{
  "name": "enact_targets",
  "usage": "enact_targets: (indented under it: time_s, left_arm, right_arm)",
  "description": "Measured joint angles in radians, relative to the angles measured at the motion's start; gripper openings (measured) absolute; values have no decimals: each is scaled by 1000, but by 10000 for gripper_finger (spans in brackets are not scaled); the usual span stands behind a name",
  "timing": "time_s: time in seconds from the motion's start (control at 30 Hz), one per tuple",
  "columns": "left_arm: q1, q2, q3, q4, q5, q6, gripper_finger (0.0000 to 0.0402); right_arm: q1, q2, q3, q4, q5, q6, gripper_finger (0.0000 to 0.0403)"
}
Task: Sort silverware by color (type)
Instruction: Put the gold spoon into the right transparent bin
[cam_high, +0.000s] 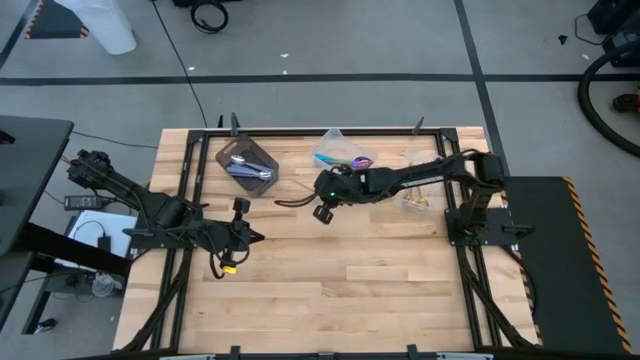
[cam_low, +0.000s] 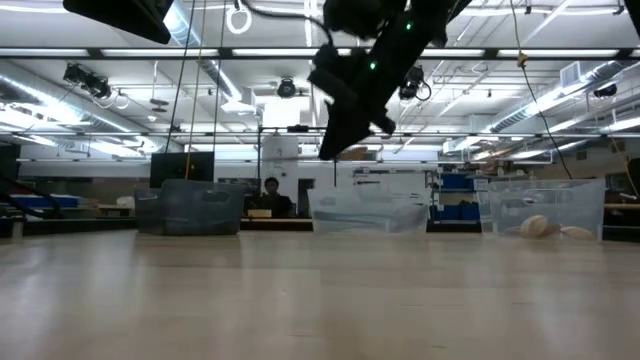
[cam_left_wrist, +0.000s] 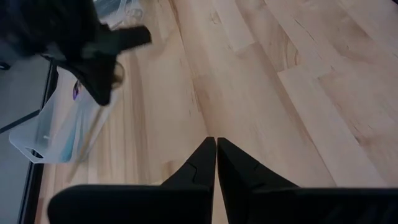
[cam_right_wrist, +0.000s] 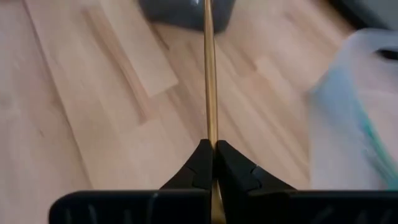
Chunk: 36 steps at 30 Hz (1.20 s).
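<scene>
A gold spoon (cam_right_wrist: 209, 74) is pinched between the closed fingers of the right gripper (cam_right_wrist: 213, 146), held above the table (cam_high: 380, 290) between the dark tub (cam_high: 247, 162) and the clear tub (cam_high: 340, 155). The left gripper (cam_left_wrist: 216, 144) rests closed and empty over bare wood

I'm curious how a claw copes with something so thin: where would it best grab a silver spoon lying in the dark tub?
Probably by the slim handle, near its middle, coming straight down from above. The silver spoons lie inside the dark tub, whose walls block a sideways approach, and fingers set across the narrow handle can close on it.
</scene>
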<state>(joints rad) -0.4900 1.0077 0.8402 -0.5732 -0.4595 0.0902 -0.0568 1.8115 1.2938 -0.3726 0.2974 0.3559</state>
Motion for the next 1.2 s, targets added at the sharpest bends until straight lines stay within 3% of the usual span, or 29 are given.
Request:
enact_targets:
  time_s: [0.4, 1.0, 1.2]
  left_arm:
    - [0, 0, 0, 0, 0, 0, 23]
    - [0, 0, 0, 0, 0, -1, 23]
    - [0, 0, 0, 0, 0, -1, 23]
  right_arm:
    - [18, -196, 0, -41, 29, 0, 16]
    - [27, -409, 0, -292, 220, 27, 16]
    - [56, -479, 0, -298, 284, 21, 16]
